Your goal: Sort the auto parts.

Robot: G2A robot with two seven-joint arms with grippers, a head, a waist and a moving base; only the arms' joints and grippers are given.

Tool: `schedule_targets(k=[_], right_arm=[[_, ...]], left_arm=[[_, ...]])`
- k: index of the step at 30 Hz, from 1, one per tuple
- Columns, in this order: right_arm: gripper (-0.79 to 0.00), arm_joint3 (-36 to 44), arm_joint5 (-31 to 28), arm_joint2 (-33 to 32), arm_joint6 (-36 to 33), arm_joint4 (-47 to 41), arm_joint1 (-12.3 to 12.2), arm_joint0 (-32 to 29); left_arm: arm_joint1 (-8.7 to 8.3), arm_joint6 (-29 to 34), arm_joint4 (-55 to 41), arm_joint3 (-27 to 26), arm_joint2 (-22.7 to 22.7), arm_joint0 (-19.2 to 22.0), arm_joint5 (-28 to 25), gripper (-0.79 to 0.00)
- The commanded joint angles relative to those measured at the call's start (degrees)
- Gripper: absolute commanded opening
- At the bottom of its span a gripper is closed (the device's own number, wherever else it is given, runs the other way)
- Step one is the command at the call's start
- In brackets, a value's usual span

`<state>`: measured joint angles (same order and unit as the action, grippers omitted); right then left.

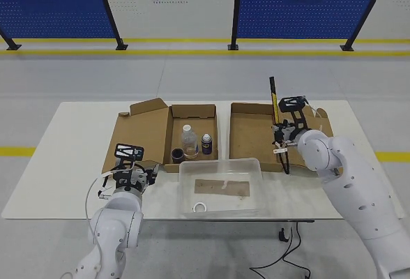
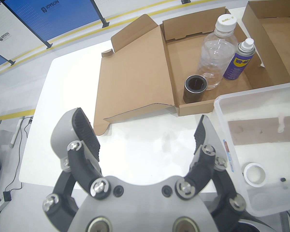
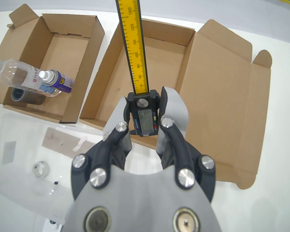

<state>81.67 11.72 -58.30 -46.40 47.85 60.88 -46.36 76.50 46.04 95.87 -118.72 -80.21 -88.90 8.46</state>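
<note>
Hanging over the right-hand open brown cardboard box [image 3: 164, 73], the black digital caliper with yellow scale [image 3: 139, 73] is gripped tight by the right gripper [image 3: 145, 97] (left gripper [image 2: 140, 121] wide open, empty); lowering and release are judged to be called for next.

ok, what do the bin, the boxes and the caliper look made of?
Bin: translucent plastic, slightly glossy, with see-through walls.
Left box and right box: matte brown cardboard with creased, folded flaps.
Caliper: black housing, likely plastic; the yellow printed beam's material is unclear.
</note>
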Motion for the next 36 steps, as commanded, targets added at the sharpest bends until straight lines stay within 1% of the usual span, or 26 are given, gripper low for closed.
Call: schedule_targets(k=[1,12,20,29,31,32,33,34,35,36], right_arm=[[-0.785,-3.13,0.17,1.51,0.58,-0.38,0.70,1.36],[-0.785,-17.98,-0.43,7.19,3.67,-8.70,4.89,6.26],[-0.785,-24.21,-0.94,7.76,5.70,-14.06,6.77,7.12],[-0.785,-29.01,-2.01,7.80,6.19,-16.52,8.03,8.07],[-0.696,-29.56,-1.76,7.96,6.10,-16.32,8.26,8.33],[-0.563,-29.74,-1.77,7.99,6.03,-16.40,8.37,8.35],[-0.456,-29.83,-1.77,8.00,6.02,-16.39,8.43,8.39],[-0.286,-29.98,-1.84,8.05,5.95,-16.23,8.51,8.45],[0.000,-30.12,-2.00,8.12,5.83,-15.95,8.59,8.54],[0.000,-30.17,-2.15,8.12,5.80,-15.86,8.63,8.58]], left_arm=[[0.00,0.00,0.00,0.00,0.00,0.00,0.00,0.000],[0.00,0.00,0.00,0.00,0.00,0.00,0.00,0.000],[0.00,0.00,0.00,0.00,0.00,0.00,0.00,0.000],[0.00,0.00,0.00,0.00,0.00,0.00,0.00,0.000],[0.00,0.00,0.00,0.00,0.00,0.00,0.00,0.000],[0.00,0.00,0.00,0.00,0.00,0.00,0.00,0.000],[0.00,0.00,0.00,0.00,0.00,0.00,0.00,0.000],[0.00,0.00,0.00,0.00,0.00,0.00,0.00,0.000],[0.00,0.00,0.00,0.00,0.00,0.00,0.00,0.000],[0.00,0.00,0.00,0.00,0.00,0.00,0.00,0.000]])
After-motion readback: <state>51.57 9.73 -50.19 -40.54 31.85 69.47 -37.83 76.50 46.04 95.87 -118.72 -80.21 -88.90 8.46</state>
